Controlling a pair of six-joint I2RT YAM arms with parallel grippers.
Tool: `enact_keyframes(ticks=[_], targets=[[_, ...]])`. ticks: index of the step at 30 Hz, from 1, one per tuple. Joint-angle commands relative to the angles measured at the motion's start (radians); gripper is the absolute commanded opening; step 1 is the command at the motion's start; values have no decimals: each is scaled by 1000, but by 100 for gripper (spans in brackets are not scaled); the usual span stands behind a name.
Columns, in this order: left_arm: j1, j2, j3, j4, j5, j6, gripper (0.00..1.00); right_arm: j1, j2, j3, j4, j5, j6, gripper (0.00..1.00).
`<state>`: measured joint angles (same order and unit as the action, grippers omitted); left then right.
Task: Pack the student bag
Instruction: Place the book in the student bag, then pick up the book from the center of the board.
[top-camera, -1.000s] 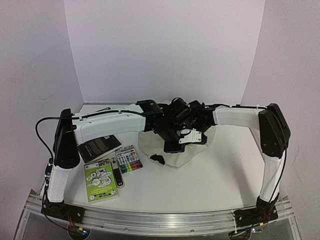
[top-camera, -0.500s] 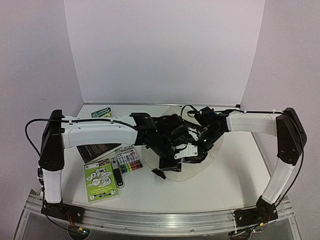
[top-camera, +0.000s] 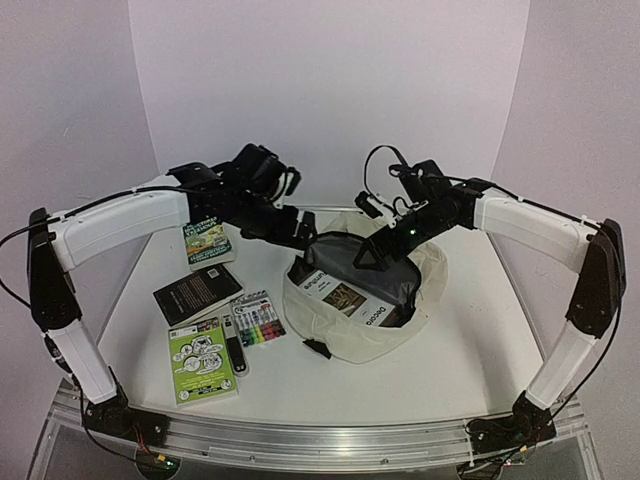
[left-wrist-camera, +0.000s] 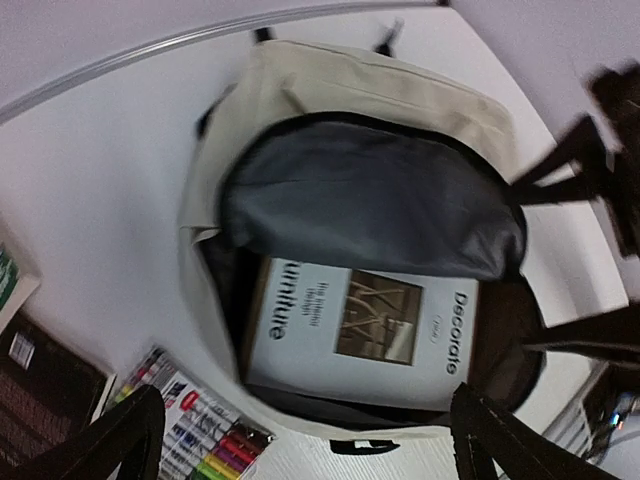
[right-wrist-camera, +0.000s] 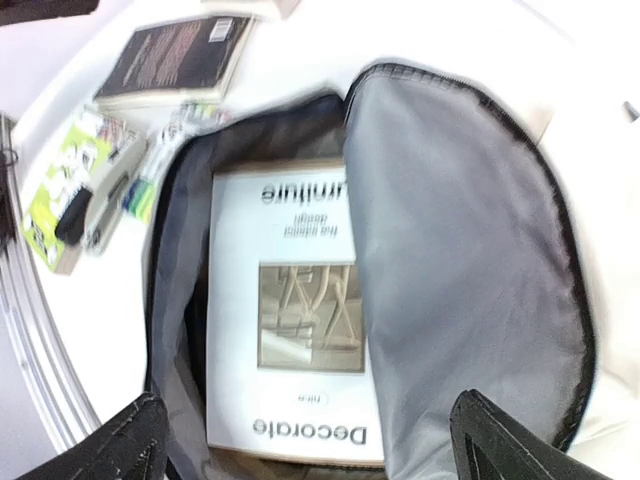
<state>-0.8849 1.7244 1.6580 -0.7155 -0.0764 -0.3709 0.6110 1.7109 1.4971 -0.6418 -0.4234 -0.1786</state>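
A: What differs from a second ago?

B: Then both arms lay low, crowded together over the student bag and hiding its mouth. Now they are lifted and drawn apart, one to each side. The bag's opening shows, with the dark grey lining standing up at its far side.

A: Anything else come into view?

B: A green-and-white book at the far left, which the left arm covered before. The marker set, the green booklet and the black book lie where they did.

A: And the grippers?

B: The left gripper has its fingers spread wide with nothing between them, and it hangs above the bag's left side. The right gripper is just as wide and just as empty, up over the far right side. Neither touches the bag.

A: Where does the bag sit?

B: On the table, a little right of the middle and just right of the marker set, with its mouth upward. A white book lies flat inside it.

A: Can any writing be read?

B: The cover says "Decorate" along one edge and "urniture" along the other, where the bag's rim cuts off the first letter. There is a brownish picture between them. The smaller line is too blurred to read, and so is the print on the other items.
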Motion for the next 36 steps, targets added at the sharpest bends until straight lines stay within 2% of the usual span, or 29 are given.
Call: enact_keyframes(ticks=[1, 5, 10, 14, 19, 26, 36], targets=[[66, -163, -156, -43, -69, -333, 100, -10, -46, 67, 111, 45, 66, 98], [255, -315, -340, -15, -8, -473, 100, -27, -7, 120, 169, 113, 229, 98], [445, -405, -494, 5, 103, -526, 100, -105, 21, 134, 149, -122, 262, 98], [518, -427, -578, 30, 204, -527, 100, -107, 0, 90, 123, -194, 228, 98], [606, -386, -616, 38, 281, -524, 100, -107, -37, 14, 114, -203, 199, 98], [749, -325, -708, 300, 426, -535, 100, -106, -67, -22, 99, -214, 168, 98], [895, -51, -631, 583, 542, -517, 93, -107, -90, -16, 60, -174, 119, 98]])
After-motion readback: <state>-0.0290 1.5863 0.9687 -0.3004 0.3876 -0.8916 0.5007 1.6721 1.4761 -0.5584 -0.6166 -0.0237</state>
